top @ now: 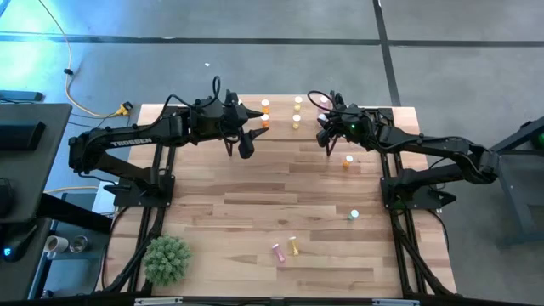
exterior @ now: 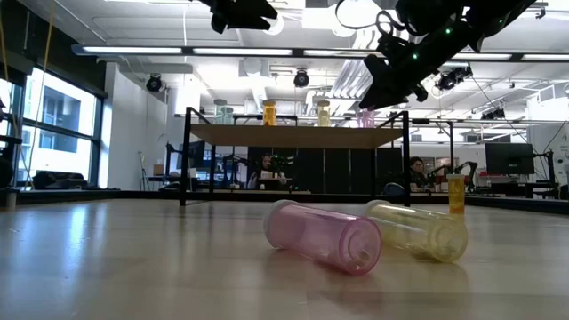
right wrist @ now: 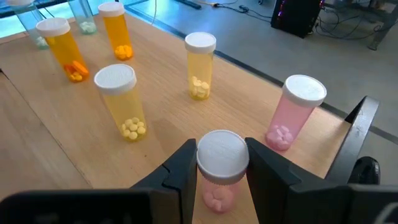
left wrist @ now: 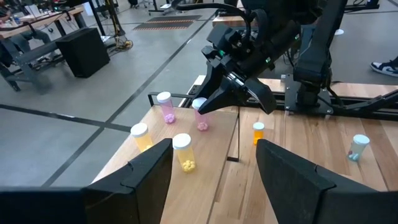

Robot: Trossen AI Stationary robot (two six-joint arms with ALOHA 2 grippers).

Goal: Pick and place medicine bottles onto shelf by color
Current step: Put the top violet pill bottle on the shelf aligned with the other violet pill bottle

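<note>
On the shelf [right wrist: 155, 118] at the table's far edge stand orange [right wrist: 62, 50], yellow [right wrist: 124, 102] and pink [right wrist: 293, 112] medicine bottles with white caps. My right gripper [right wrist: 222, 171] is over the shelf's right end, shut on another pink bottle [right wrist: 221, 162]. My left gripper [left wrist: 214, 168] hangs open and empty above the table, just in front of the shelf's left part [top: 265, 115]. On the table, an orange bottle [top: 348, 161] and a green one [top: 354, 215] stand upright. A pink one [exterior: 324, 236] and a yellow one [exterior: 418, 229] lie on their sides. My right gripper pinches the pink bottle's upper body just under the white cap [right wrist: 222, 149], one finger [right wrist: 183, 171] on each side. The fingers slant down from the table's right near side. The bottle is upright with its base [left wrist: 203, 126] at the shelf top; whether it rests there I cannot tell.
A green plant ball [top: 167, 258] sits at the table's near left corner. Pale green bottles [right wrist: 84, 18] stand at the shelf's left end. The two lying bottles are near the front edge, with bare wood between them and the shelf.
</note>
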